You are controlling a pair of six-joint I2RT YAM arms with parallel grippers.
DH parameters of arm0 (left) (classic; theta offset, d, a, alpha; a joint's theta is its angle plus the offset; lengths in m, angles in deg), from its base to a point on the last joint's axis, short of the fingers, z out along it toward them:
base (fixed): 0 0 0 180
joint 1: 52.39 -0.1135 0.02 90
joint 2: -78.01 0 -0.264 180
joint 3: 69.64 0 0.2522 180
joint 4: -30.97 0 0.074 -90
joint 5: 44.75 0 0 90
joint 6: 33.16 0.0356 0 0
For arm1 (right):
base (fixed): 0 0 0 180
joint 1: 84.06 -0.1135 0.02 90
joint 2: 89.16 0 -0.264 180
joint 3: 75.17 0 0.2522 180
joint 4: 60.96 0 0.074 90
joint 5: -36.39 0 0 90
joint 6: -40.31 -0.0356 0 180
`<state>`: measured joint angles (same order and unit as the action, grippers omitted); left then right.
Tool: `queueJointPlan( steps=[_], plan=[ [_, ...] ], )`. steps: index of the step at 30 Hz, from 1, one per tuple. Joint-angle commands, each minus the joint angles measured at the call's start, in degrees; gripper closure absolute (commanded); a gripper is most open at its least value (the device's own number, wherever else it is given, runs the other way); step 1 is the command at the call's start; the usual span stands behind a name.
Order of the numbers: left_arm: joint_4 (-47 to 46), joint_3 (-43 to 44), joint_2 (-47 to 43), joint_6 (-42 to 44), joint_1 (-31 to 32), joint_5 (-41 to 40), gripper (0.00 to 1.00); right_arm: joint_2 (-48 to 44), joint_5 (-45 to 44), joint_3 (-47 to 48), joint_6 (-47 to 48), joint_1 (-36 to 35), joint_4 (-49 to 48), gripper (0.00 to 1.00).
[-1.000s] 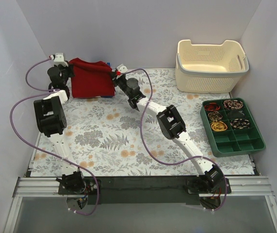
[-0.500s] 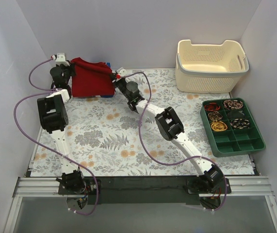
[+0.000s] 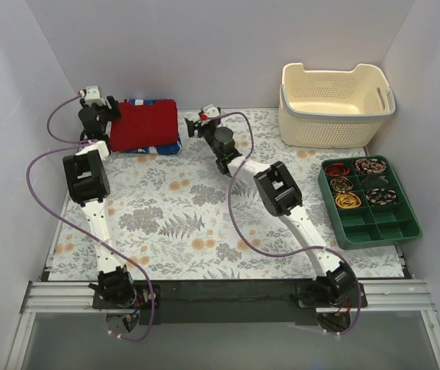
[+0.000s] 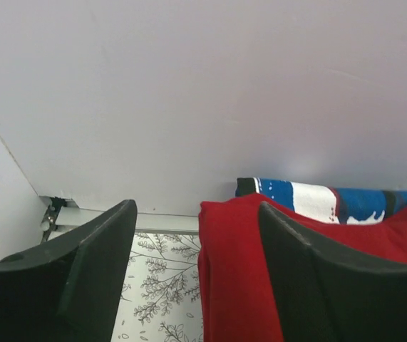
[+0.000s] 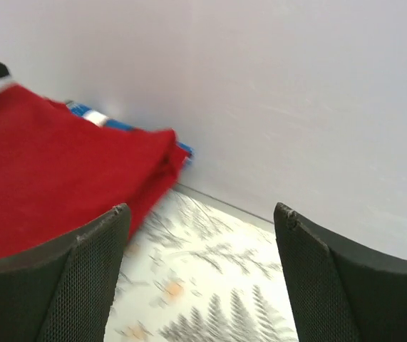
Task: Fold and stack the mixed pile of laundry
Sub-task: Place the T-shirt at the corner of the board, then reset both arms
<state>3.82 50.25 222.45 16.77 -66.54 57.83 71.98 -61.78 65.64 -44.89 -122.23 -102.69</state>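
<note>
Left gripper (image 4: 194, 214) and right gripper (image 5: 202, 214) both just let go, jaws now spread wide with nothing in them, leaving the red garment (image 3: 144, 123) folded on the blue garment (image 3: 164, 148) in the far-left corner, so the stack looks pretty much done imo.

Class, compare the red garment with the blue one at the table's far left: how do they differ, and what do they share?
The red garment is plain; the blue garment is printed with white and black. The red lies on top, the blue beneath. The red shows almost whole; only edges of the blue peek out. Both are soft cloth, stacked by the back wall.
</note>
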Motion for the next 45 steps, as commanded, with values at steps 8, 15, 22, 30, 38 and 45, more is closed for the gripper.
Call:
queueJointPlan(
  steps=[8,15,22,30,38,45],
  plan=[
    [20.7,0.7,-15.4,2.9,-1.6,11.3,0.28,-31.6,7.7,-32.1,3.0,1.5,-2.8,0.06],
    [47.5,-2.2,-24.8,9.0,-0.8,29.7,0.26,-42.6,19.4,-33.5,1.4,4.9,24.0,0.02],
    [54.4,-5.7,-24.6,13.4,7.5,22.1,0.25,-54.4,24.6,-42.2,0.3,10.4,34.6,0.02],
    [56.8,-16.5,-25.2,18.0,12.2,13.7,0.25,-61.3,27.7,-44.7,-1.2,17.3,49.2,0.02],
    [61.3,-10.9,-31.5,16.6,12.8,11.0,0.23,-71.9,28.6,-49.2,0.1,23.1,55.4,0.02],
    [80.8,7.9,-34.3,10.3,12.8,7.9,0.23,-81.8,31.5,-47.3,3.1,31.4,70.8,0.02]
  ],
)
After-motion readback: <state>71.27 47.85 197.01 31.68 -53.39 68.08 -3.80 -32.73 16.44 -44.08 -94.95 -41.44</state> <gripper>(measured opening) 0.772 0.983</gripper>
